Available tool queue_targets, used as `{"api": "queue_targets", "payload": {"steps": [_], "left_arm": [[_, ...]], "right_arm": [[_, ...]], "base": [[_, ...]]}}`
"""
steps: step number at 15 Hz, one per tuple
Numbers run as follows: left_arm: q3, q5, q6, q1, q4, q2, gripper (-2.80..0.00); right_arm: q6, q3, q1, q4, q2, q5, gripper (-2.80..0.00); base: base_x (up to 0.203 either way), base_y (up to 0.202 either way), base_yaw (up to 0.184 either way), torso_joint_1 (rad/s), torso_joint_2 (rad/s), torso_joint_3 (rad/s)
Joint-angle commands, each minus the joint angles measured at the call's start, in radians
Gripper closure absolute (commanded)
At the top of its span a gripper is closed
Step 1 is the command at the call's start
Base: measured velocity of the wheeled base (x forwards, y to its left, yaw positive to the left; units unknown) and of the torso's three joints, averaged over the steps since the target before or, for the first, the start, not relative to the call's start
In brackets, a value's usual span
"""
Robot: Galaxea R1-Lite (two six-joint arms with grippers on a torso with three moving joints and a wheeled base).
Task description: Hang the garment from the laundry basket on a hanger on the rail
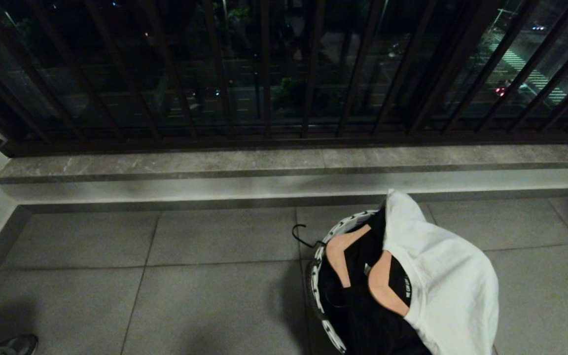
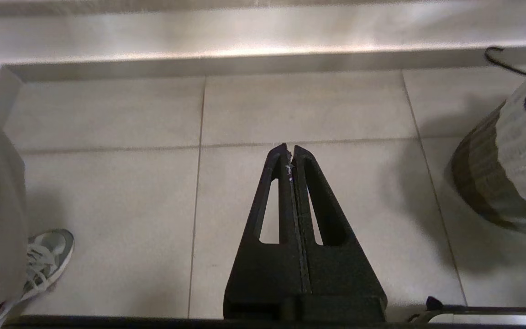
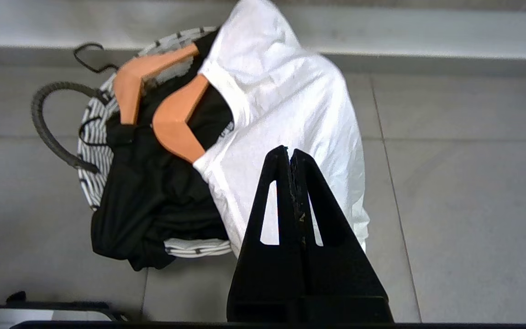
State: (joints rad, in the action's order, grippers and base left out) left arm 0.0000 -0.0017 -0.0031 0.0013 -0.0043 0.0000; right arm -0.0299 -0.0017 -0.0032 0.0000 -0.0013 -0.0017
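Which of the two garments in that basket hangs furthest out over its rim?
The white garment: it drapes over the laundry basket rim towards the floor, while the black garment lies mostly inside.

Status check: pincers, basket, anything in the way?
Left pincer and right pincer shut, empty. Round white speckled laundry basket holds white garment, black garment, wooden hangers. Path clear.

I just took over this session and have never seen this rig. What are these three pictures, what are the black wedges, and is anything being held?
The wide picture looks down from the robot's head at a tiled balcony floor. The other two come from cameras on its wrists. Each black wedge is a gripper: the left gripper is shut over bare floor, the right gripper is shut above the laundry basket. Nothing is held. The basket holds a white garment, a black garment and wooden hangers. A person's shoe stands nearby.
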Motion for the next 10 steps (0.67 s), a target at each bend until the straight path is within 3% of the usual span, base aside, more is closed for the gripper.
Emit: {"api": "queue_targets", "payload": {"steps": [1,10], "left_arm": [[0.002,0.000,0.000,0.000,0.000,0.000,0.00],[0.002,0.000,0.000,0.000,0.000,0.000,0.00]], "right_arm": [[-0.002,0.000,0.000,0.001,0.000,0.000,0.00],[-0.001,0.000,0.000,0.003,0.001,0.000,0.00]], "base": [[0.000,0.000,0.000,0.004,0.00,-0.198],[0.000,0.000,0.000,0.004,0.00,-0.197]]}}
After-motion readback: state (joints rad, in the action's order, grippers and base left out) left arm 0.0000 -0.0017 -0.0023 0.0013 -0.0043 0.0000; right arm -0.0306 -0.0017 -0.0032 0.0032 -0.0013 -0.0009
